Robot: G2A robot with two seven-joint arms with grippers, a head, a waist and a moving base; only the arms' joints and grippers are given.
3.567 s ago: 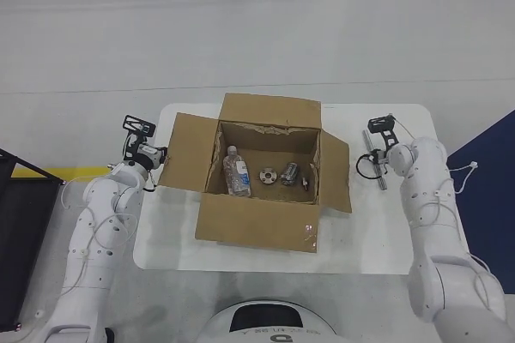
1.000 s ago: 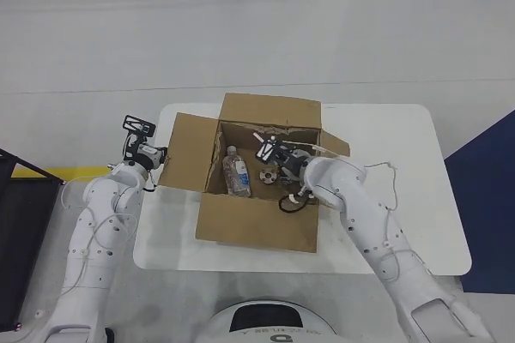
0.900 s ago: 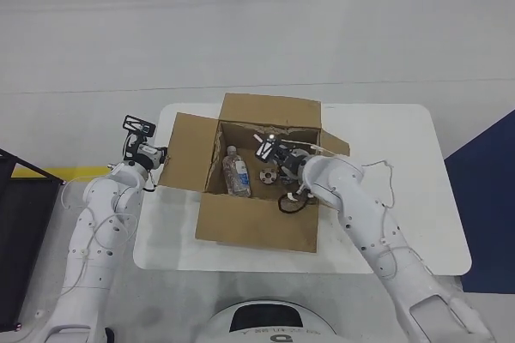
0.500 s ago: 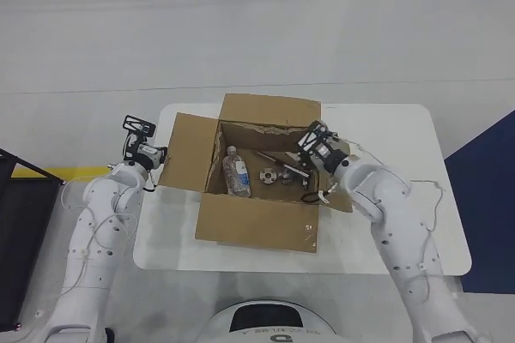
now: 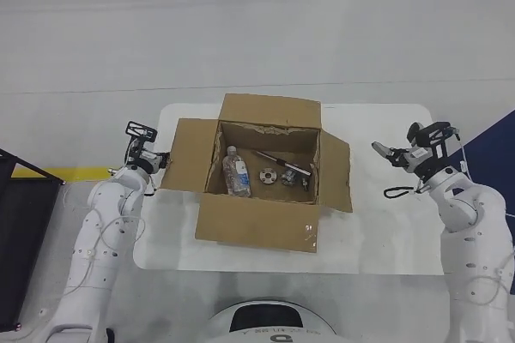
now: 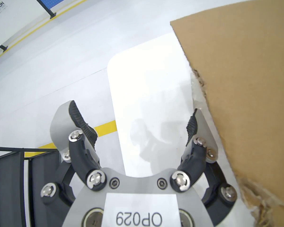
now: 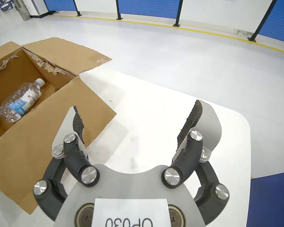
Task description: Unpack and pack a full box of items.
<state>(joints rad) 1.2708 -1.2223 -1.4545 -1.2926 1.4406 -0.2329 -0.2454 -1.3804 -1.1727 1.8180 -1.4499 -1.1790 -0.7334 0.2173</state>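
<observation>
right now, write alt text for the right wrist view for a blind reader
The right gripper hangs over the white table, jaws open and empty. Beside it stands an open cardboard box with a clear plastic bottle lying on its side inside.

The box point(image 5: 257, 221) is brown, the table point(image 5: 386, 244) white, the clear bottle point(image 7: 19, 100) has a white cap point(image 7: 39, 80) and blue label point(image 7: 15, 106).

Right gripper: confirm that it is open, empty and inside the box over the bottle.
Not right. The right gripper is open and empty, but it is not inside the box over the bottle. It hangs over the bare table, beyond the box's side flap, as the top view shows.
</observation>
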